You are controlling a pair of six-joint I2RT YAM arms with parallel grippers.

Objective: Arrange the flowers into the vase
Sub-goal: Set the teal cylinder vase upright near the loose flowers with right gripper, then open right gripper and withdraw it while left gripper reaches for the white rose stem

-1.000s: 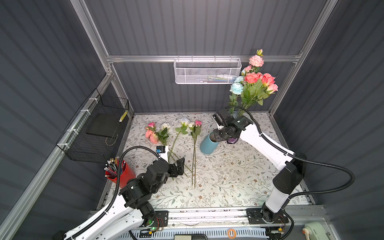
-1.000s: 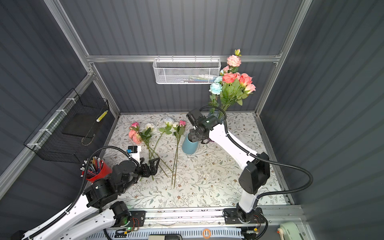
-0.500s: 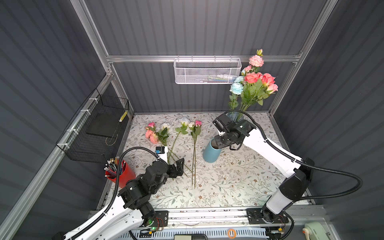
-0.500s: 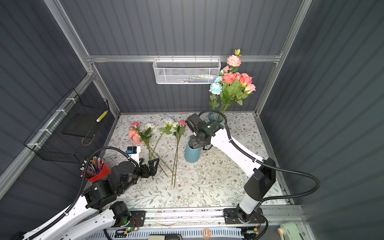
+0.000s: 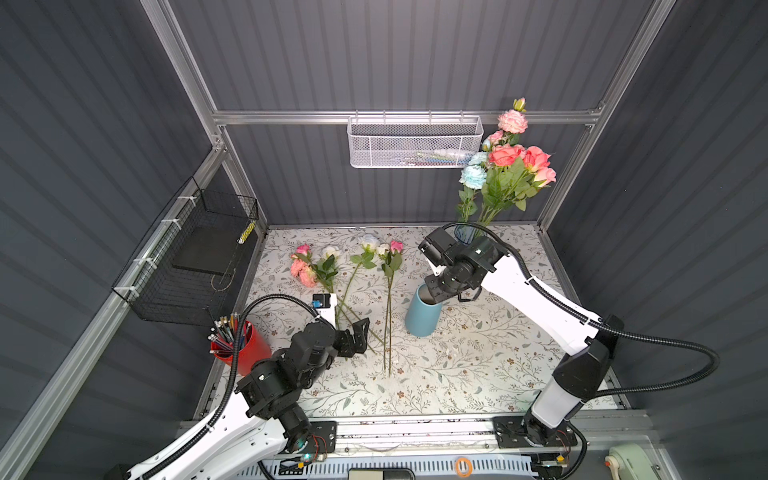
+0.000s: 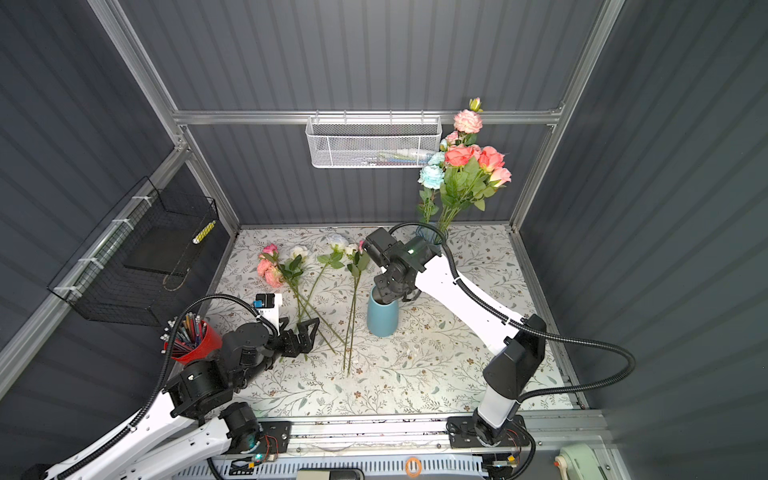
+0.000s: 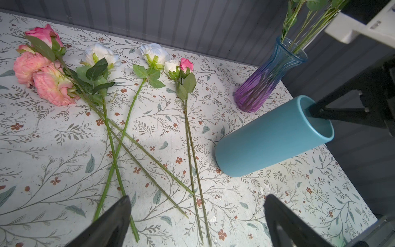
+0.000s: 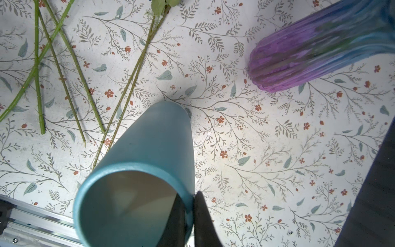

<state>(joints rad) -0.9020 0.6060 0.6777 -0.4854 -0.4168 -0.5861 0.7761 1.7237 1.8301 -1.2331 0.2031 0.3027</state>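
In both top views I saw the right claw (image 5: 436, 293) clenched on the rim of the matte teal cylindrical vase (image 5: 422, 318), which it held over the floral-patterned surface (image 5: 457, 365). The loose long-stemmed artificial flowers (image 5: 345, 270), pink, white and pale blue, lay flat on the surface left of the teal vase, blooms toward the back wall. Behind the teal vase and a little to its right, a ribbed glass vase (image 5: 462, 232) carried a bunch of coral, pink and pale blue blooms (image 5: 507, 166). The left claw (image 5: 357, 332) hung released above the stem ends, left of the teal vase, grasping nothing. A red cup of pencils (image 5: 245, 349) sat well left of the teal vase, at the surface's edge.

Through the left wrist camera I looked out between that claw's dark fingertips (image 7: 115, 218), spread wide apart. The loose stems crossed one another, and two straight ones lay nearest the teal vase. The glass vase, purple at the base and blue at the neck, stood near the teal vase but apart from it. One finger of the right claw reached into the teal vase's mouth.

Through the right wrist camera I saw that claw's fingers (image 8: 201, 218) pinching the teal vase's wall, one inside the mouth and one outside. The stem ends lay near the teal vase's base. I could not tell whether that base touched the surface.
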